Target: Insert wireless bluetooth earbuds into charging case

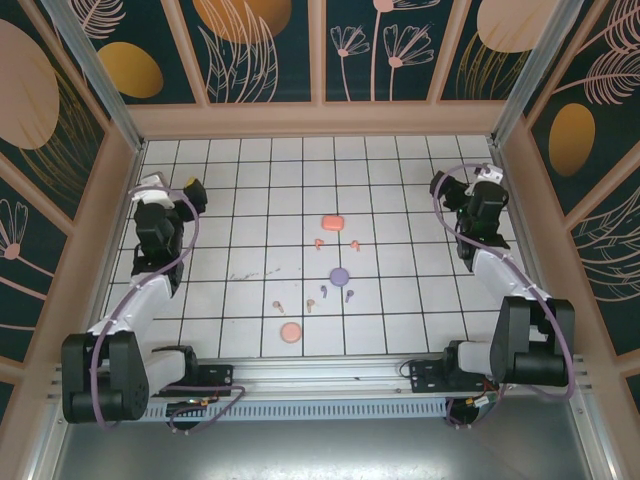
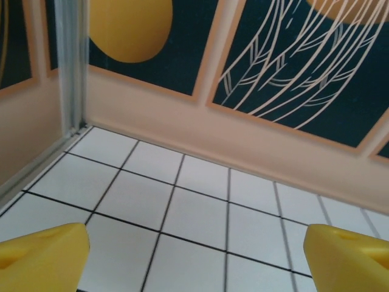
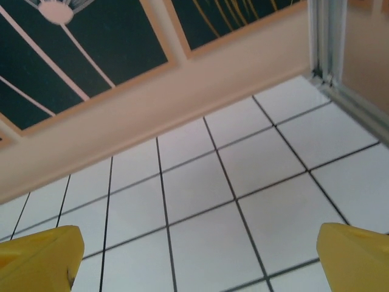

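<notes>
- At far left, the left gripper hangs over bare tiles near the wall. Its yellow fingers are cropped at the wrist view's lower corners, spread wide with nothing between.
- Mid-table, the earbuds lie loose in pairs, too tiny to read clearly: pink just nearer than the pink case, purple just nearer than the purple case, orange just beyond the orange case. I cannot tell whether the cases are open.
- At right, the right gripper gapes empty, its fingers cropped too.
- The table is white tile with dark lines; the walls are dark floral panels.
</notes>
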### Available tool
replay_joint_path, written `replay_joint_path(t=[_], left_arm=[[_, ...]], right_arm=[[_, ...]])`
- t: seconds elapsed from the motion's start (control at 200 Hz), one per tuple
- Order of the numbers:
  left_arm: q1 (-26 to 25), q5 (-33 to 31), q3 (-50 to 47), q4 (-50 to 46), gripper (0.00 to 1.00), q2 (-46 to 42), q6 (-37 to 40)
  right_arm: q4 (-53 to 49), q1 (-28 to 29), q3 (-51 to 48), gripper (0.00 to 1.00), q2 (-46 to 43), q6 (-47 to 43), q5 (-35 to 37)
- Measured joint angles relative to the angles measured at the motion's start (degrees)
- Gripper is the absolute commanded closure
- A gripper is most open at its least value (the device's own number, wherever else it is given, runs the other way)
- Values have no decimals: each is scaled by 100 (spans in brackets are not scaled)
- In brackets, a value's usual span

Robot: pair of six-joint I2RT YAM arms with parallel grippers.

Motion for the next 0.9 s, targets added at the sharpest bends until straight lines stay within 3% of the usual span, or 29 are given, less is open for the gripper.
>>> replay_joint_path(t=[0.135, 0.475, 0.676, 0.901], left_arm=[[-48, 334, 385, -649, 1, -42, -595], [-516, 883, 479, -1351, 1, 212, -1478], [-798, 999, 481, -1434, 1, 754, -1775], [-1012, 1019, 763, -1589, 1, 1261, -1943]], right_arm=[[-809, 439, 31, 7, 0, 90, -155], [-2398, 2559, 511, 16, 70, 723, -197], [-2983, 3112, 1137, 17, 857, 1185, -170], [-3598, 3447, 2568, 16, 2179, 1436, -4]])
